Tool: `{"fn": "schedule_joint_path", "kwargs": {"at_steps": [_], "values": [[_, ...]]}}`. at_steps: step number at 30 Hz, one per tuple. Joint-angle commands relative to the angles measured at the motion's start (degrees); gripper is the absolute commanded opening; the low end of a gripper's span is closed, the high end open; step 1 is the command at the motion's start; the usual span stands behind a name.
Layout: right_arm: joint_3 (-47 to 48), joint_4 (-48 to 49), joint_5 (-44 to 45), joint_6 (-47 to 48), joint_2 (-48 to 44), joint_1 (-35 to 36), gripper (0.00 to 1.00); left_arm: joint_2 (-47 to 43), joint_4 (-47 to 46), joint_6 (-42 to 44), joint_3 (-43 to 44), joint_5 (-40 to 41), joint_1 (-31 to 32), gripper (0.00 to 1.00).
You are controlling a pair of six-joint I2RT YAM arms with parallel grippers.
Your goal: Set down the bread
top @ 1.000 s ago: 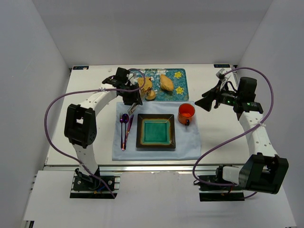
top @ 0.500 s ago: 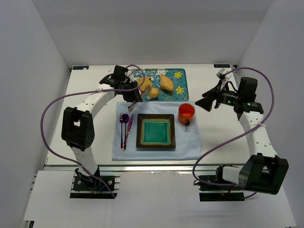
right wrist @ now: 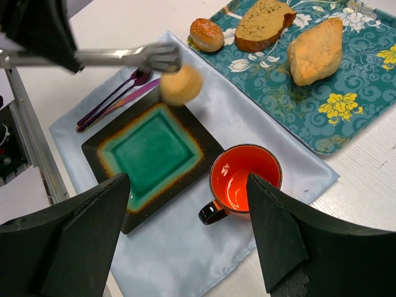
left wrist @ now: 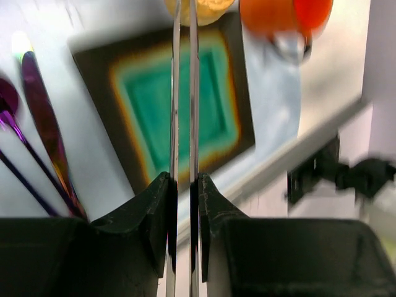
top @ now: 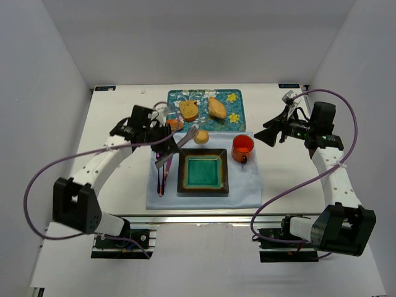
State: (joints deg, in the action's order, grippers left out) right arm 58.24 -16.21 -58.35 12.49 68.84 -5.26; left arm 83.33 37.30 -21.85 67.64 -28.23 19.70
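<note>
Two black fingers (left wrist: 154, 204) of the left gripper (left wrist: 183, 185) pressed narrowly around slim shiny metal tongs (left wrist: 193, 93). The tong tips pinched the bread (right wrist: 180, 85), a small smooth round tan bun with no clear long axis, in the air over the far rim of a square glazed teal plate (right wrist: 151, 154). A floral tray (right wrist: 346, 124) beyond held a slice (right wrist: 263, 23), a loaf (right wrist: 317, 49) and a reddish bun (right wrist: 206, 34). The right gripper (right wrist: 189, 247) gaped wide.

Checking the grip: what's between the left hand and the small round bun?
A pair of metal tongs spans that stretch: the left hand is shut on them and their tips pinch the bun. The top external view shows it best.
</note>
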Motion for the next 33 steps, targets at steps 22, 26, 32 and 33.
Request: {"fn": "schedule_joint_path", "kwargs": {"at_steps": [22,26,32,33], "values": [[-0.1,0.4,-2.5,0.1,-0.7,-0.4,0.81,-11.1,3.4,5.6,-13.1,-3.7,2.8,0.62],[0.1,0.2,-2.6,0.4,-0.5,-0.4,0.81,-12.5,4.2,4.5,-10.1,0.2,2.8,0.6],[0.1,-0.1,-2.9,1.0,-0.3,-0.4,0.81,-15.7,5.1,3.5,-5.2,3.5,1.3,0.58],[0.1,-0.1,-3.1,1.0,-0.2,-0.4,0.81,-15.9,5.4,3.7,-4.3,4.7,0.3,0.58]]}}
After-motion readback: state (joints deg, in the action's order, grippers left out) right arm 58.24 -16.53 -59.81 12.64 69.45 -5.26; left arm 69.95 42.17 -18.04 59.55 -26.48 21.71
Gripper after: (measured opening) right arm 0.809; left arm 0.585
